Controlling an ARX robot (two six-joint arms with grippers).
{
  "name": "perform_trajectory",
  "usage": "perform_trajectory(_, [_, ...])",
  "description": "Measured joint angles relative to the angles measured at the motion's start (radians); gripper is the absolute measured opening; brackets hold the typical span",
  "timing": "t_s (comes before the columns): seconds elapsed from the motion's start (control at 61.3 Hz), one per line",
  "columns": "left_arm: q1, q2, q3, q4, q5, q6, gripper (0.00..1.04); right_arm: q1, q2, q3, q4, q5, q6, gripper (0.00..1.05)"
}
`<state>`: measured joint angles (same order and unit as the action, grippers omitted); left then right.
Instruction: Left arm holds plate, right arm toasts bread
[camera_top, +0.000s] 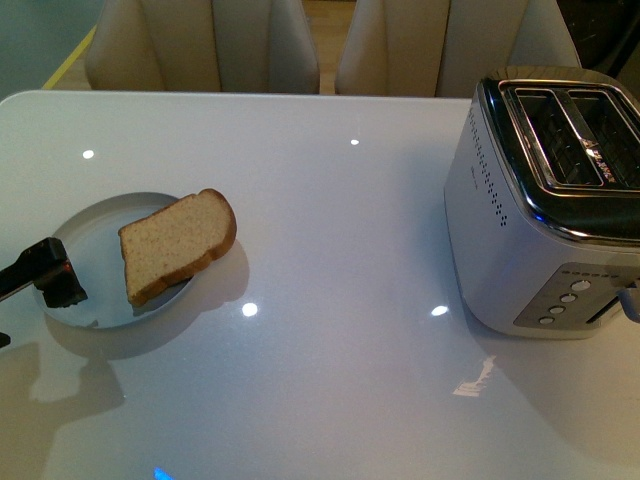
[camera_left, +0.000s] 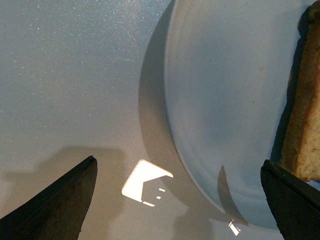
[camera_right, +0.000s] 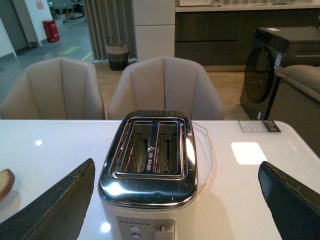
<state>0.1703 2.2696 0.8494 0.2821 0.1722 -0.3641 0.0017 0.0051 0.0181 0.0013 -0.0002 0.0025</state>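
A slice of tan bread (camera_top: 177, 244) with a brown crust lies on the pale blue-grey plate (camera_top: 95, 225) at the table's left, its rounded top hanging over the plate's far rim. My left gripper (camera_top: 55, 275) hovers open at the plate's left edge. In the left wrist view its jaws straddle the plate (camera_left: 225, 100) rim, with the bread (camera_left: 305, 110) beside one fingertip. My open right gripper (camera_right: 177, 200) faces the silver toaster (camera_right: 150, 160), whose two slots are empty. The right arm is out of the front view.
The toaster (camera_top: 545, 200) stands at the table's right side, slots upward, buttons on its near face. Two beige chairs (camera_top: 300, 45) stand beyond the far edge of the glossy white table (camera_top: 340, 350).
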Motion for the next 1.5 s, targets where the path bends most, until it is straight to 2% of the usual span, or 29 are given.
perform_trajectory(0.375, [-0.038, 0.061, 0.071, 0.006, 0.004, -0.002, 0.97, 0.000, 0.000, 0.000, 0.000, 0.000, 0.000, 0.96])
perform_trajectory(0.816, [-0.044, 0.088, 0.091, -0.015, 0.020, -0.001, 0.25, 0.000, 0.000, 0.000, 0.000, 0.000, 0.000, 0.96])
perform_trajectory(0.979, [-0.039, 0.085, 0.092, -0.028, 0.054, -0.024, 0.03, 0.000, 0.000, 0.000, 0.000, 0.000, 0.000, 0.96])
perform_trajectory(1.306, [-0.039, -0.001, -0.001, -0.075, 0.107, 0.007, 0.03, 0.000, 0.000, 0.000, 0.000, 0.000, 0.000, 0.96])
perform_trajectory(1.501, [-0.050, -0.145, -0.107, -0.071, 0.154, 0.014, 0.03, 0.000, 0.000, 0.000, 0.000, 0.000, 0.000, 0.96])
